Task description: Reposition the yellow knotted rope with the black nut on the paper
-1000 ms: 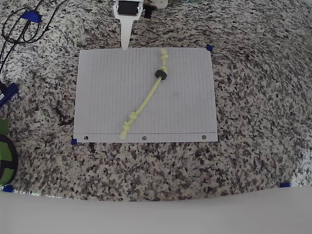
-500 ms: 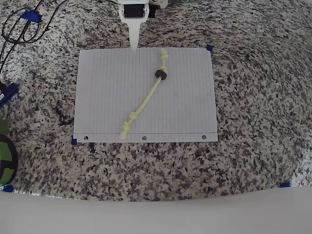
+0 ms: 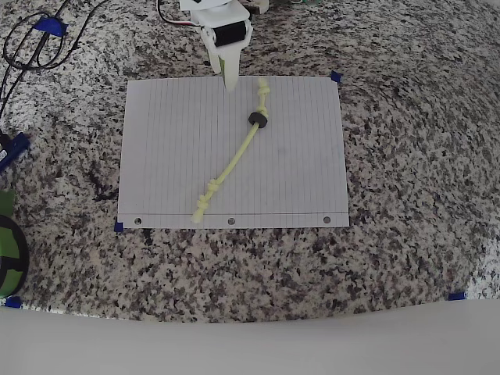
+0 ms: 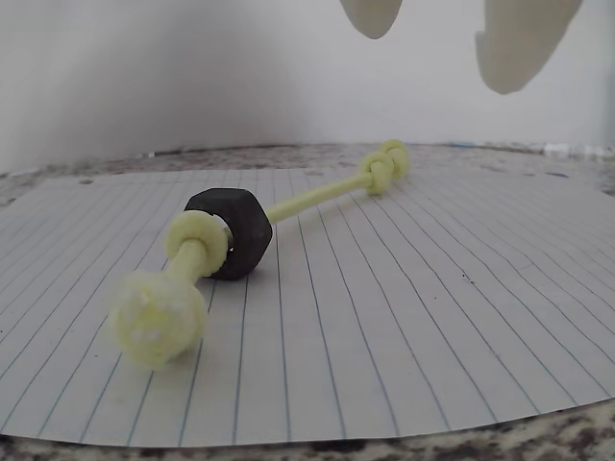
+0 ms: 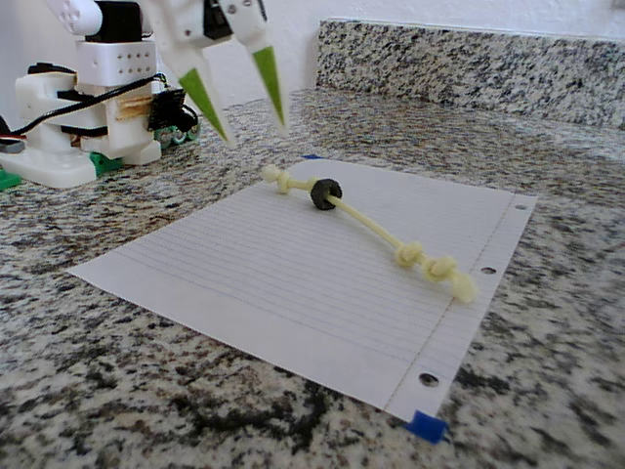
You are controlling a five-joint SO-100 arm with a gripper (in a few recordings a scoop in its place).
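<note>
- Pale yellow-green rope (image 3: 232, 160) lies flat on the paper (image 3: 172, 156), just ahead of the gripper (image 5: 246, 123) and a little below its tips; in the wrist view its closest knotted end (image 4: 157, 318) sits low on the left, under and left of the two fingertips (image 4: 370, 16) at the top of the picture.
- Black nut (image 4: 233, 231) comes right after that near knot, threaded on the rope and resting on the sheet; in the overhead view the nut (image 3: 258, 119) is just to the right of the gripper tip and slightly farther along the page.
- Gripper fingers are spread, with a clear gap between them in the fixed view, and they grip nothing; they hang in the air above the paper's edge nearest the arm, touching neither rope nor sheet.
- Beyond the nut the rope runs on slantwise away from the gripper to a pair of knots (image 3: 205, 197) at its far end, close to the punched-hole edge (image 3: 231, 221) of the paper.
- Speckled granite counter (image 3: 406, 156) carries the paper; small blue tape pieces (image 5: 426, 426) mark the sheet's corners.
- Arm's white base (image 5: 83, 107) stands behind the gripper on the counter.
</note>
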